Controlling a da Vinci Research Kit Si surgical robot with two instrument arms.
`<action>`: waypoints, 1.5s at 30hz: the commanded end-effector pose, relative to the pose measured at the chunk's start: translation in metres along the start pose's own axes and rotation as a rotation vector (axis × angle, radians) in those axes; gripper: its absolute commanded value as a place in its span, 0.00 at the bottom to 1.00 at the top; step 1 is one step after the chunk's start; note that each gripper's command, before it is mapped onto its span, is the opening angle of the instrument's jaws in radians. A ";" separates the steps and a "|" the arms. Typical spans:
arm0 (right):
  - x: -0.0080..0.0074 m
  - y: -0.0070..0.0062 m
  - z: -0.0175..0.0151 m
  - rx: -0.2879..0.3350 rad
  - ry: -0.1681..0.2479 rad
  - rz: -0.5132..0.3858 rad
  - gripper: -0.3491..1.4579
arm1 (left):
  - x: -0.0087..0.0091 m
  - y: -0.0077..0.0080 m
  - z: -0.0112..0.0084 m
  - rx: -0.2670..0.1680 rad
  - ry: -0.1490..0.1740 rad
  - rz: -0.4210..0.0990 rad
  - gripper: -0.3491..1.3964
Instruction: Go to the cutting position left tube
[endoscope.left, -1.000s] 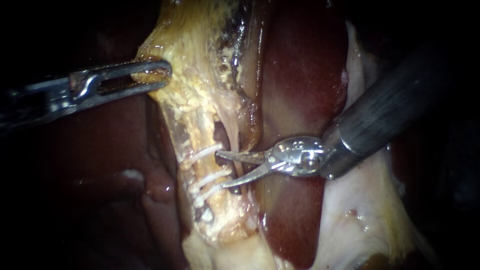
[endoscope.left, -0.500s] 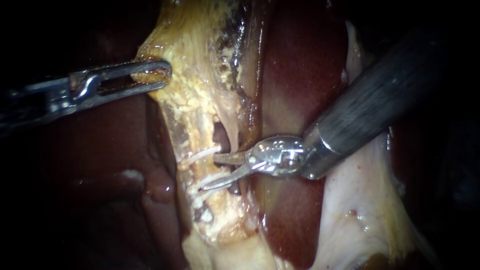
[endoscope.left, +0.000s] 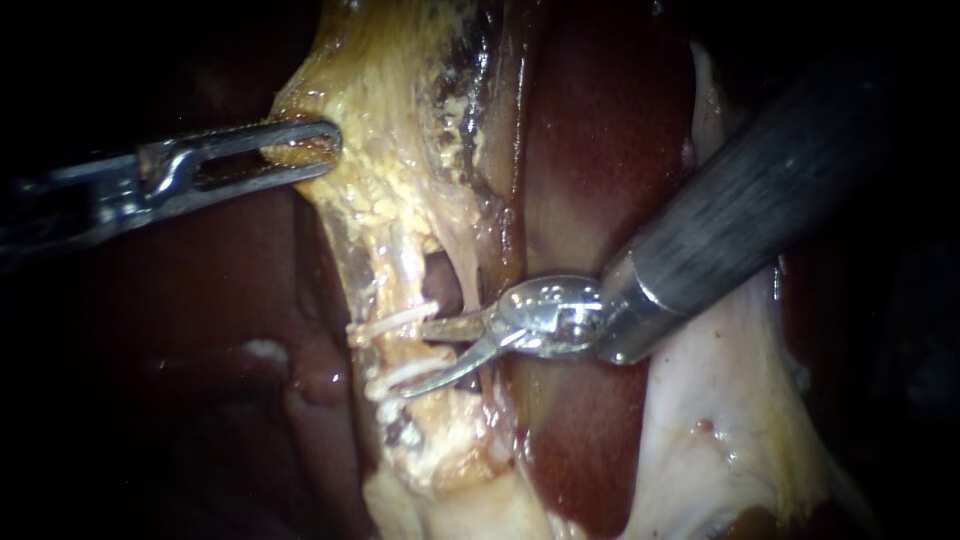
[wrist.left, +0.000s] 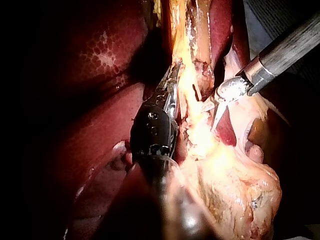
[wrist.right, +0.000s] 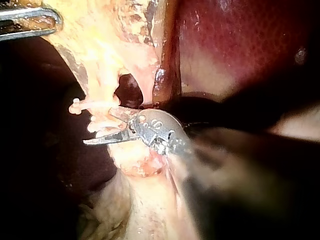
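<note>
The left tube (endoscope.left: 392, 348) is a pale strand below the yellow fatty tissue (endoscope.left: 390, 150), crossed by white clips (endoscope.left: 385, 322). My right instrument (endoscope.left: 425, 356) comes in from the right with its two thin blades open. One blade lies above and one below the tube, between an upper clip and the lower clips (endoscope.left: 395, 378). The right wrist view shows the same: the open blades (wrist.right: 105, 127) straddle the tube just below the upper clip. My left instrument (endoscope.left: 322, 150) is shut on the yellow tissue higher up and holds it taut; its jaws (wrist.left: 172, 82) show in the left wrist view.
A dark window (endoscope.left: 440, 280) separates the clipped tube from a second strand (endoscope.left: 478, 262) to its right. Dark red liver (endoscope.left: 600, 150) lies behind the right shaft. Whitish tissue (endoscope.left: 720, 420) fills the lower right.
My right instrument has slid left; its open blades now reach across the clipped tube, and the clips have shifted slightly left. The left instrument has stayed in place.
</note>
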 end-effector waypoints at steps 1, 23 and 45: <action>0.0000 0.0002 0.0003 0.003 -0.002 -0.002 0.94 | 0.0000 0.0000 0.0000 0.000 0.000 0.000 0.00; 0.0007 0.0019 0.0044 0.096 0.103 0.161 0.90 | 0.0000 -0.0001 0.0002 -0.001 0.000 -0.001 0.00; 0.0008 0.0029 0.0045 0.092 0.144 0.357 0.91 | 0.0000 -0.0002 0.0002 -0.001 0.000 -0.001 0.00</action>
